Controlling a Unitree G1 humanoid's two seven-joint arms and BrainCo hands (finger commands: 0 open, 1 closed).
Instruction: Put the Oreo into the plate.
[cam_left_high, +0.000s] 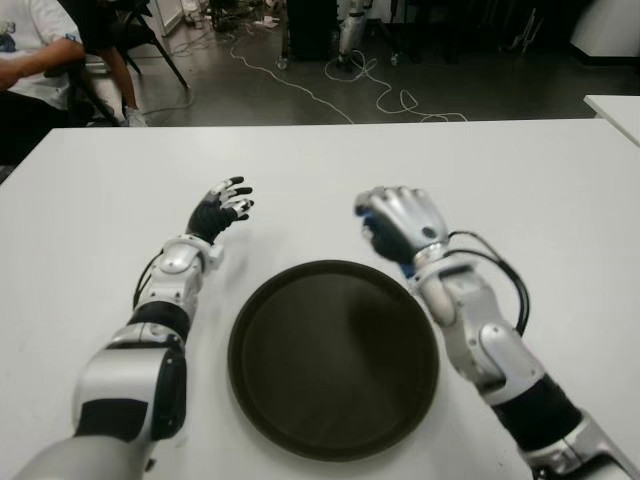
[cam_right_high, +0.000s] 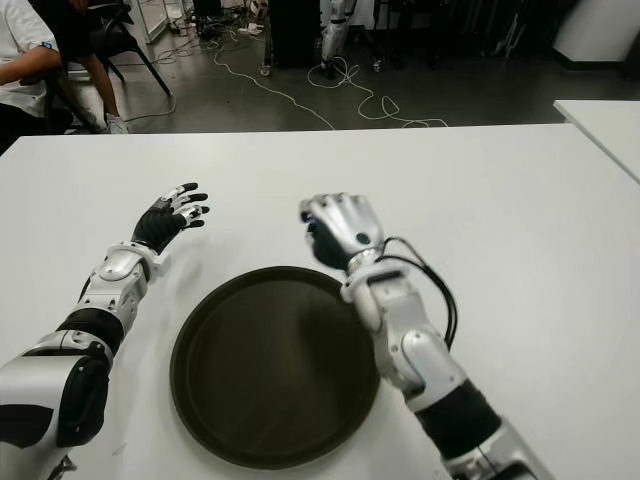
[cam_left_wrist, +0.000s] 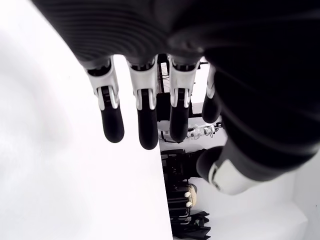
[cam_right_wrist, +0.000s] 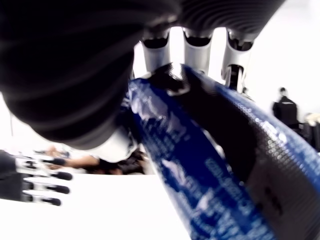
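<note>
- My right hand (cam_left_high: 400, 226) hovers just beyond the plate's (cam_left_high: 333, 358) far rim, fingers wrapped around the blue Oreo pack (cam_right_wrist: 175, 165).
- I judge it light, crinkly, slippery and crushable; gripping mid-length seems safest.
- My left hand (cam_left_high: 222, 208) shows left of the plate, fingers spread, holding nothing.

We see the plate (cam_left_high: 333, 360) bare at lower centre; only our left hand (cam_left_high: 222, 207) stands on the white table (cam_left_high: 520, 180) at its upper left.
</note>
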